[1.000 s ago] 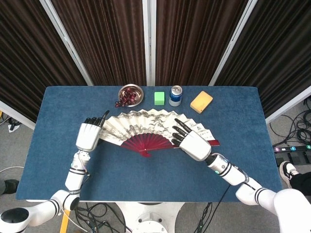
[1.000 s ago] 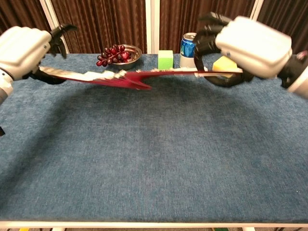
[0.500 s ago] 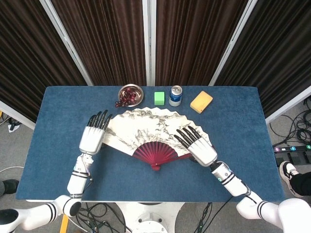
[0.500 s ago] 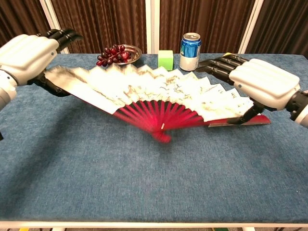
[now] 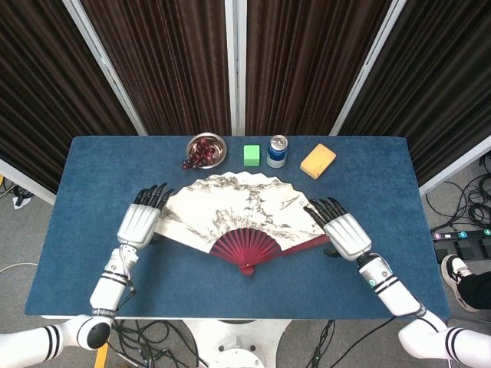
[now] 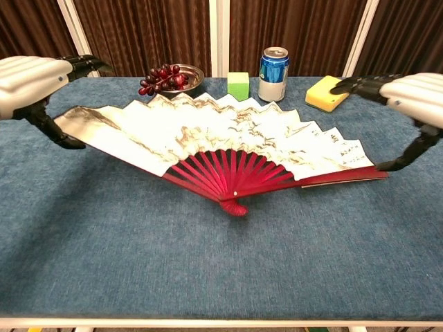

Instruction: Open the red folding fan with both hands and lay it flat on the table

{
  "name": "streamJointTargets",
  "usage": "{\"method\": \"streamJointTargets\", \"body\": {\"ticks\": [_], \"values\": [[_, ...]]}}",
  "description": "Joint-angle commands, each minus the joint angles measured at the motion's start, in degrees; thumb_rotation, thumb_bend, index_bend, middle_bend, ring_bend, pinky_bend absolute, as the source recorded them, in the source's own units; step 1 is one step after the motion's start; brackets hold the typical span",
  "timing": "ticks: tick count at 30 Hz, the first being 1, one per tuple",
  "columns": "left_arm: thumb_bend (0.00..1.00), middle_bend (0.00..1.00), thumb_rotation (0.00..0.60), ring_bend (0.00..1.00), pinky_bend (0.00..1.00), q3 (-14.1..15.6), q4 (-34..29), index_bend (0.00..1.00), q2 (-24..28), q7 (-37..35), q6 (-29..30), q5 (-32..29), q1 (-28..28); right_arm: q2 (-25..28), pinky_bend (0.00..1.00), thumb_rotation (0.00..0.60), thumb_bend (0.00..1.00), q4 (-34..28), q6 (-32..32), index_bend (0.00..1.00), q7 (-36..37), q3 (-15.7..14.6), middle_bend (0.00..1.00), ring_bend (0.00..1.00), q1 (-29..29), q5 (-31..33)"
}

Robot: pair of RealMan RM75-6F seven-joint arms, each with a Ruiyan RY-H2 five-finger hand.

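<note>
The red folding fan (image 5: pixel 242 218) lies spread wide on the blue table (image 5: pixel 230 280), its white painted leaf toward the back and its red ribs meeting at the pivot (image 6: pixel 235 206) near me. My left hand (image 5: pixel 140 222) hovers at the fan's left end, fingers stretched flat and the thumb (image 6: pixel 52 131) pointing down beside the leaf's edge. At the right end my right hand (image 5: pixel 347 234) is also flat, with its thumb tip (image 6: pixel 401 160) down at the tip of the red guard stick (image 6: pixel 346 176). Neither hand grips the fan.
Along the back of the table stand a metal bowl of dark grapes (image 5: pixel 205 149), a green cube (image 5: pixel 252 155), a blue drink can (image 5: pixel 277 151) and a yellow sponge (image 5: pixel 317 161). Dark curtains hang behind the table.
Both hands slid outward off the leaf to the fan's two ends. The fan spread a little wider and settled down onto the table.
</note>
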Motion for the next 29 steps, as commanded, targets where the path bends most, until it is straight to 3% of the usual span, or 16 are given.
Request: {"method": "streamJointTargets", "body": {"ticks": [1, 6, 12, 15, 18, 23, 29], "values": [[0.00, 0.06, 0.600, 0.00, 0.08, 0.6, -4.3, 0.04, 3.7, 2.2, -2.0, -3.8, -0.5, 2.8, 0.00, 0.600, 0.00, -1.9, 1.7, 0.00, 0.1, 0.3, 0.00, 0.00, -1.7, 0.5], [0.00, 0.06, 0.600, 0.00, 0.07, 0.5, -6.9, 0.05, 8.3, -2.2, -5.6, -6.7, -0.5, 6.8, 0.00, 0.600, 0.00, -3.3, 3.1, 0.00, 1.1, -0.2, 0.00, 0.00, -4.2, 1.1], [0.00, 0.09, 0.600, 0.01, 0.07, -0.3, -2.1, 0.08, 8.3, -12.4, 4.5, -0.5, 4.3, 10.8, 0.00, 0.600, 0.01, -4.1, 10.0, 0.00, 5.3, -0.8, 0.08, 0.00, -10.1, 1.2], [0.00, 0.10, 0.600, 0.02, 0.07, -0.6, 1.2, 0.10, 8.9, -20.1, 9.4, 2.1, 7.6, 12.2, 0.01, 0.600, 0.14, -3.3, 13.1, 0.00, 9.7, -1.1, 0.16, 0.00, -13.3, 1.7], [0.00, 0.10, 0.600, 0.02, 0.07, -0.1, 3.4, 0.11, 10.1, -25.7, 14.2, 4.6, 11.0, 13.7, 0.01, 0.600, 0.16, -3.4, 15.9, 0.00, 13.5, -1.3, 0.17, 0.00, -16.5, 2.3], [0.00, 0.10, 0.600, 0.02, 0.07, 2.4, 3.2, 0.12, 13.0, -30.7, 21.7, 8.5, 17.0, 15.1, 0.01, 0.600, 0.16, -4.2, 20.6, 0.00, 16.5, -1.7, 0.18, 0.00, -21.3, 2.2], [0.00, 0.10, 0.600, 0.02, 0.07, 7.0, -1.3, 0.12, 15.5, -30.4, 27.2, 13.3, 22.5, 15.3, 0.01, 0.600, 0.16, -6.6, 24.0, 0.02, 16.5, -2.0, 0.19, 0.00, -25.4, 1.8]]}}
